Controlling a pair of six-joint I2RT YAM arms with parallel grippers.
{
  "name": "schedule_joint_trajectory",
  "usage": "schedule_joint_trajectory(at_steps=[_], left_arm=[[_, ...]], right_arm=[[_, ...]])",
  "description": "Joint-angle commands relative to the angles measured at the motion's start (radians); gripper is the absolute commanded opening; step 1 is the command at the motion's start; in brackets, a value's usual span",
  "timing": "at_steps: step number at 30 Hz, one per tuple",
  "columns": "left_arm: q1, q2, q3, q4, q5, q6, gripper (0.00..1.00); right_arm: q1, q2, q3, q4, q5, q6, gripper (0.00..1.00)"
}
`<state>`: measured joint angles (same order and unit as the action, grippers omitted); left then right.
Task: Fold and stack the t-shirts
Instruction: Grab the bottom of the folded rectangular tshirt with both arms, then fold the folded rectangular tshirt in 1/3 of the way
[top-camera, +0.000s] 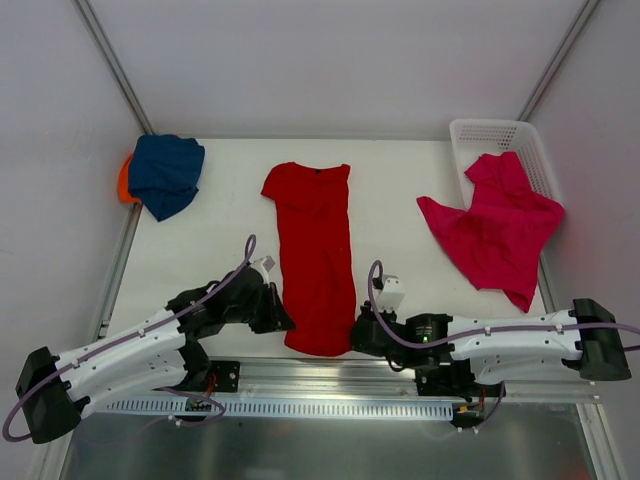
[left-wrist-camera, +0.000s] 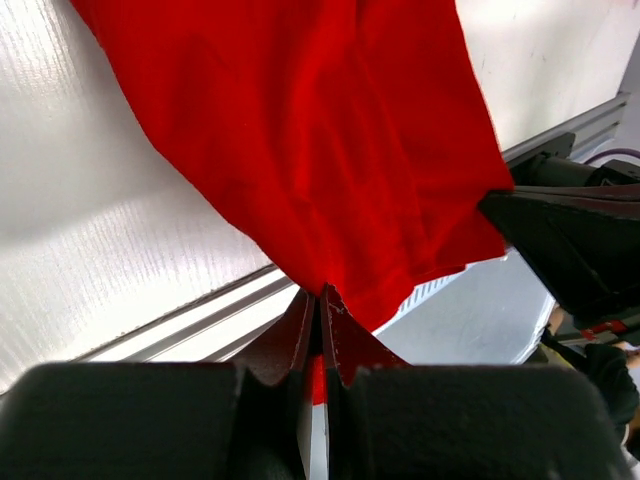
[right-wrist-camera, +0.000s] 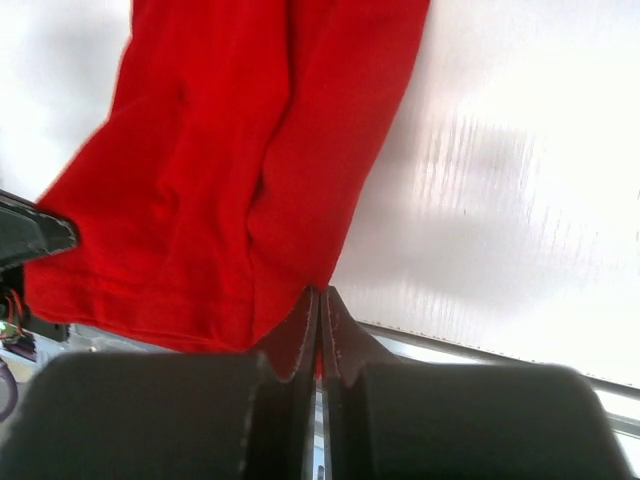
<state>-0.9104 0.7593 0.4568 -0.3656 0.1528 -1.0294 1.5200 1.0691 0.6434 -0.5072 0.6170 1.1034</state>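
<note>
A bright red t-shirt (top-camera: 315, 255) lies flat down the middle of the white counter (top-camera: 220, 230), collar toward the far edge and hem at the near edge. It looks narrow, as if its sleeves are already turned in. The left tool (top-camera: 283, 322) is clamped on the hem's left corner and the right tool (top-camera: 357, 335) on its right corner. Both wrist views show the fingers pressed together with red cloth pinched between them.

The step in hand appears to be folding the hem up to the collar. To do it well, both corners should rise together and level, travel toward the far edge with the hem kept taut between them, and land square on the shoulders.

At the far left corner a navy blue t-shirt (top-camera: 165, 172) sits on an orange t-shirt (top-camera: 124, 180). At the far right corner a magenta-pink t-shirt (top-camera: 495, 230) spills from a white basket (top-camera: 480, 132)
</note>
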Motion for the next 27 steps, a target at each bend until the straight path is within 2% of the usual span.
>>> schedule_joint_trajectory(at_steps=[1, 5, 14, 18, 27], left_arm=[[-0.008, 0.038, 0.095, -0.035, -0.019, 0.046, 0.00], [-0.008, 0.077, 0.181, -0.058, -0.079, 0.090, 0.00], [0.002, 0.166, 0.382, -0.087, -0.277, 0.250, 0.00], [0.018, 0.227, 0.443, -0.087, -0.346, 0.299, 0.00], [0.120, 0.380, 0.499, -0.085, -0.377, 0.324, 0.00]], right_arm=[[-0.033, -0.003, 0.088, -0.074, 0.026, -0.083, 0.00], [-0.093, 0.014, 0.143, -0.093, -0.006, -0.160, 0.01], [-0.342, 0.074, 0.252, -0.093, -0.137, -0.378, 0.01], [-0.425, 0.173, 0.334, -0.087, -0.206, -0.454, 0.00], [-0.583, 0.382, 0.473, -0.008, -0.364, -0.599, 0.00]])
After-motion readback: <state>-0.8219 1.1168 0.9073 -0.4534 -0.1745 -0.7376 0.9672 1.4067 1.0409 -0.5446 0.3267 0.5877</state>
